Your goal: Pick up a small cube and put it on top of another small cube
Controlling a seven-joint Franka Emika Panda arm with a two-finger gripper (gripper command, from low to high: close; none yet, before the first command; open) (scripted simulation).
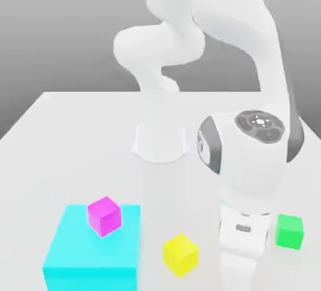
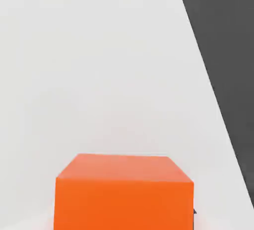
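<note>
And here we are at a smooth, pale, matte table (image 1: 194,189), its straight far edge running behind the white arm (image 1: 241,152), all rounded shells and glossy curves with dark grey caps at the joint. Down at the near side of the table, we've got the gripper (image 2: 124,219) narrowed onto the orange cube (image 2: 124,204), a finger at each side of it! The hand view puts that cube close to a slanting table edge, dark grey beyond; whether it touches the tabletop, we can't tell. What a clean block it is: flat-faced, crisp along the edges, plain saturated orange with a paler, pinker upper face. Over to the exterior view's left sits the cyan box (image 1: 94,246), broad and flat-topped, carrying the magenta cube (image 1: 104,216) nearer its far edge than its near one, on the side towards the exterior view's right. The yellow cube (image 1: 180,255) stands between box and gripper, turned corner-on to us, and the green cube (image 1: 289,231) rests past the arm, towards the table's edge at the exterior view's right, bright, plain and smooth.
</note>
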